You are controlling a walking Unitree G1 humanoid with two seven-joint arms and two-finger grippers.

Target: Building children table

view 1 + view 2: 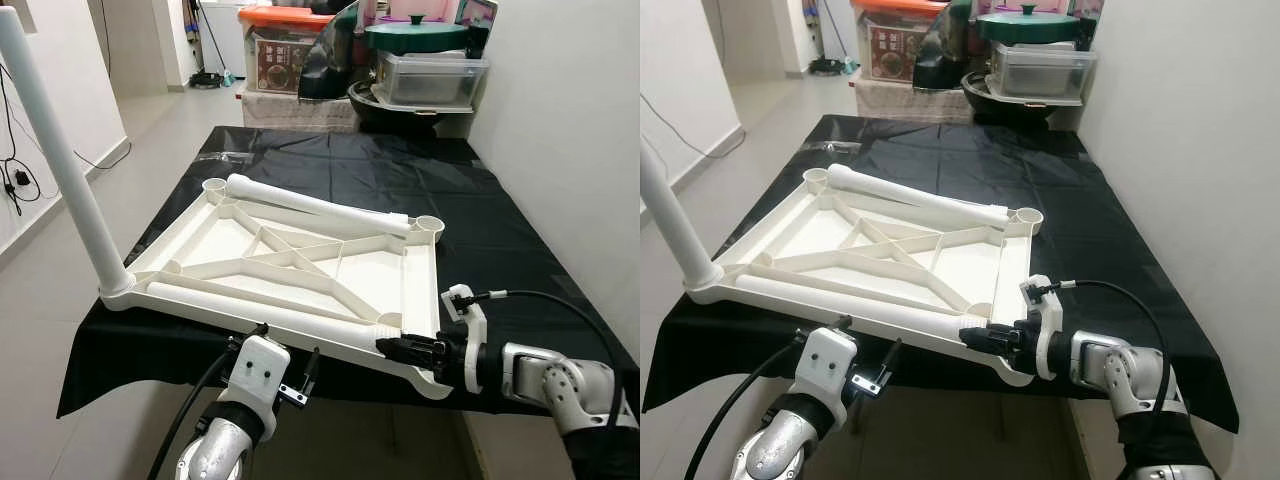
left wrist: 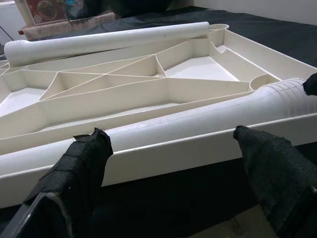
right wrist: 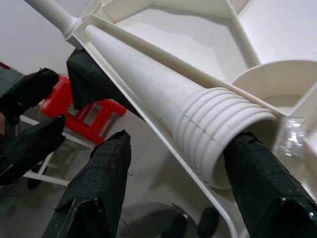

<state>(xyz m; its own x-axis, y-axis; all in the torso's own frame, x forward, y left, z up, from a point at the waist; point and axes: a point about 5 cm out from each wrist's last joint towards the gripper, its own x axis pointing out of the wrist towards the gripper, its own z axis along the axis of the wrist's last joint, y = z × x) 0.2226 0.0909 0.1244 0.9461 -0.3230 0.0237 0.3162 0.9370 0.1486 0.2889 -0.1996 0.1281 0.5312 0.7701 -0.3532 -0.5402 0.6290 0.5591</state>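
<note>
My right gripper [image 3: 173, 173] had its fingers apart around the threaded end of the near leg [image 1: 270, 312], whose long axis ran leftward along the front rail of the upturned tabletop [image 1: 385, 270]. My left gripper [image 2: 173, 153] hovered open before that rail. The frame also held a second leg [image 1: 315, 205]; a third [image 1: 60, 150] stood socketed.

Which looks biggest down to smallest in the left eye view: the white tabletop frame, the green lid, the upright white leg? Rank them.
1. white tabletop frame, by far the widest.
2. upright white leg, long but thin; it stands nearer the camera, so its true rank is unsure.
3. green lid, far at the back, looks smallest.
</note>
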